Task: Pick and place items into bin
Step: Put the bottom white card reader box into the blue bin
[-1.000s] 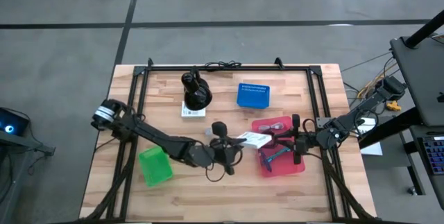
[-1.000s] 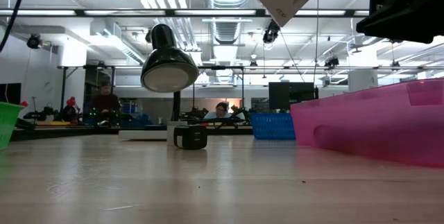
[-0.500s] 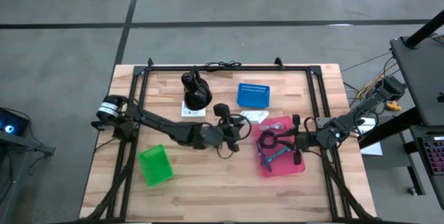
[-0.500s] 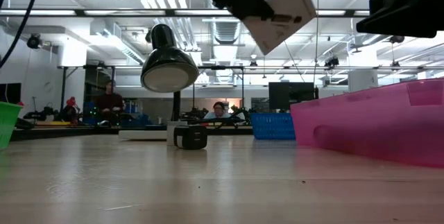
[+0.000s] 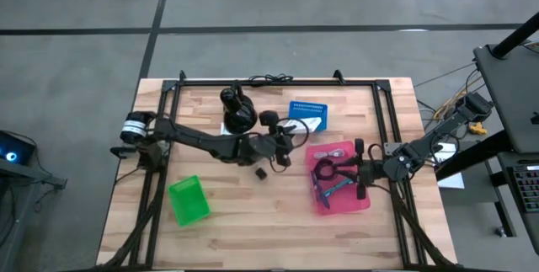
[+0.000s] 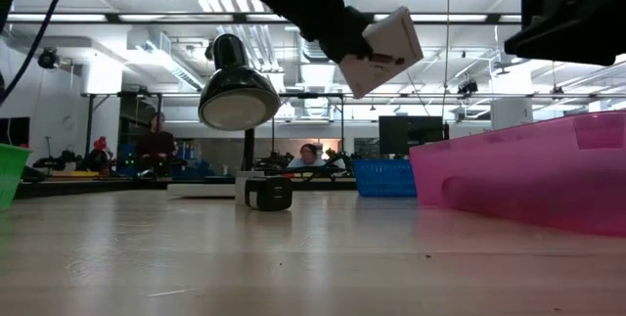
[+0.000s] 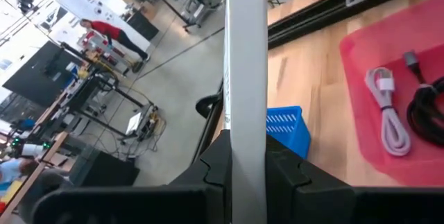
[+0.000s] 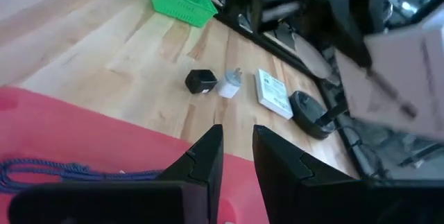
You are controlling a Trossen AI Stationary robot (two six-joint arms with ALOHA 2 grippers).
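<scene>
Holding a white card clamped in the left gripper, raised above mid-table. Hovering over the pink bin, right gripper slightly parted, holding nothing.

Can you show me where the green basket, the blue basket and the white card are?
green basket (image 5: pixel 187 201), high view, on its middle.
blue basket (image 6: pixel 385 177), low view, on its front wall.
white card (image 6: pixel 383 50), low view, on its flat face.
</scene>
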